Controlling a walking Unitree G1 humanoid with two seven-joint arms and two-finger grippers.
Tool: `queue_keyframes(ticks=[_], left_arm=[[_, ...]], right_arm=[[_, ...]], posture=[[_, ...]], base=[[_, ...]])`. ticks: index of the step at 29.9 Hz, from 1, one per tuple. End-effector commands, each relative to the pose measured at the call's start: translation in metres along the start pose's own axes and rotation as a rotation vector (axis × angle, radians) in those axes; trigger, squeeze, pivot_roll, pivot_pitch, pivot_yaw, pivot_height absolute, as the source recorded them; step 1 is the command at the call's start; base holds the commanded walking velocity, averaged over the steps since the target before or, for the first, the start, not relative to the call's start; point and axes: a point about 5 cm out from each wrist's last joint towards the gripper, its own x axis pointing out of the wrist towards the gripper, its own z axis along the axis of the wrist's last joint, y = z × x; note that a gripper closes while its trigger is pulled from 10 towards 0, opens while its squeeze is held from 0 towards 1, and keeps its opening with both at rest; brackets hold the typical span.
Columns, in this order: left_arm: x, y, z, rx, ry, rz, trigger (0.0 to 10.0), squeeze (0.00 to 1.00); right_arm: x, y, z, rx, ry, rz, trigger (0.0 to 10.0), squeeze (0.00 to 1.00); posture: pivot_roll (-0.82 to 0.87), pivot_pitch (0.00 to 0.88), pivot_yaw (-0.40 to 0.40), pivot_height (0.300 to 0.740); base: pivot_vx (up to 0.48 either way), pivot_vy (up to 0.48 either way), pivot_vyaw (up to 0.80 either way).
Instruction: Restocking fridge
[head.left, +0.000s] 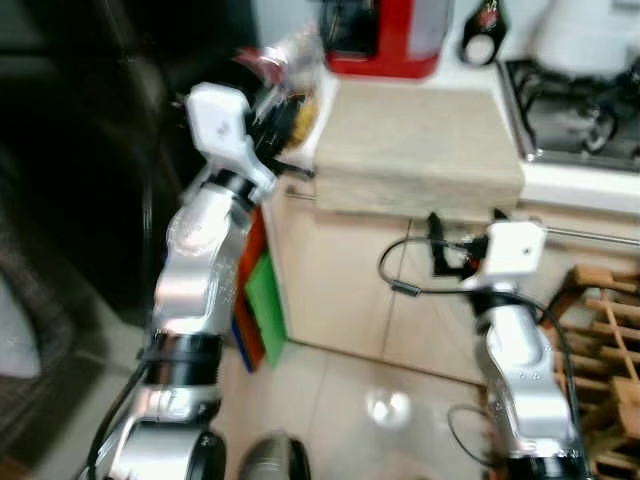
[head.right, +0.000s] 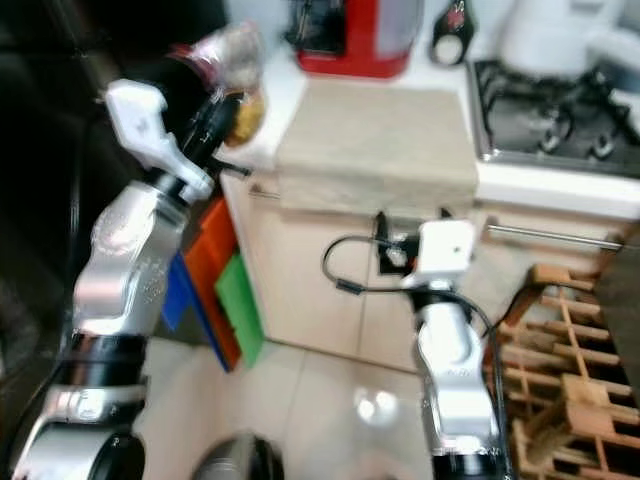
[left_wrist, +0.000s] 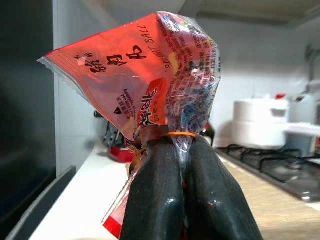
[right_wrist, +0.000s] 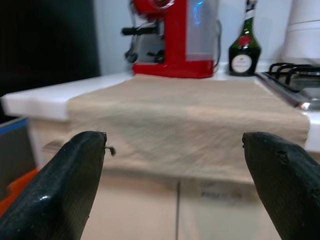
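Note:
My left gripper (head.left: 282, 103) is raised at the left end of the counter, shut on a red and clear snack bag (left_wrist: 150, 85) tied with a rubber band. The same snack bag (head.left: 290, 55) hangs over the white counter corner. The two left fingers (left_wrist: 155, 195) are pressed together around the bag's neck. My right gripper (head.left: 465, 235) is lower, in front of the cabinet doors below the counter, open, with nothing between its fingertips (right_wrist: 75, 175). A dark fridge (head.left: 90, 130) fills the left side.
A beige cloth (head.left: 415, 140) covers the counter (head.left: 560, 185). A red coffee machine (head.left: 385, 35), a dark bottle (head.left: 483, 30) and a gas hob (head.left: 580, 100) stand behind it. Orange, green and blue boards (head.left: 258, 300) lean beside the cabinet. A wooden rack (head.left: 610, 350) stands on the right.

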Motion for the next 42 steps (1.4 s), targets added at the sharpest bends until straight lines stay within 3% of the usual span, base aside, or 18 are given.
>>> queue_keyframes(ticks=[1,14,16,18,19,22,33,42], left_arm=[[0.005,-0.004,0.007,0.012,-0.023,-0.023,0.0,0.00],[-0.003,-0.003,-0.003,0.011,0.003,-0.021,0.0,0.00],[-0.008,-0.001,-0.012,0.028,0.041,-0.007,0.0,0.00],[-0.022,0.003,-0.025,0.037,0.098,0.021,0.0,0.00],[-0.035,0.005,-0.035,0.021,0.138,0.045,0.0,0.00],[-0.048,0.002,-0.044,0.021,0.184,0.048,0.0,0.00],[-0.058,0.008,-0.051,0.023,0.205,0.096,0.0,0.00],[-0.061,-0.006,-0.049,0.029,0.173,0.014,0.0,0.00]], right_arm=[[0.001,0.000,0.002,0.011,-0.010,0.003,10.0,0.00],[-0.001,-0.001,0.000,0.005,-0.001,0.020,10.0,0.00],[-0.004,-0.001,-0.002,0.001,0.009,0.024,10.0,0.00],[-0.007,-0.003,-0.005,-0.005,0.022,0.024,10.0,0.00],[-0.010,-0.005,-0.006,-0.008,0.030,0.016,10.0,0.00],[-0.010,-0.007,-0.007,-0.004,0.038,0.007,10.0,0.00],[-0.006,-0.004,-0.008,0.006,0.041,0.030,10.0,0.00],[-0.008,-0.005,-0.011,0.006,0.049,0.031,10.0,0.00]], posture=[[-0.10,0.000,0.077,0.740],[-0.11,0.000,0.066,0.740],[-0.11,0.000,0.069,0.740],[-0.12,0.000,0.070,0.740],[-0.12,0.000,0.067,0.740],[-0.11,0.000,0.060,0.740],[-0.09,0.000,0.053,0.740],[-0.10,0.000,0.062,0.740]], base=[[-0.334,0.000,0.00],[-0.300,0.000,0.00],[0.000,0.000,0.00],[0.000,0.000,0.00],[0.000,0.000,0.00],[0.000,-0.225,0.00],[0.168,-0.410,0.00],[0.183,-0.407,0.00]])
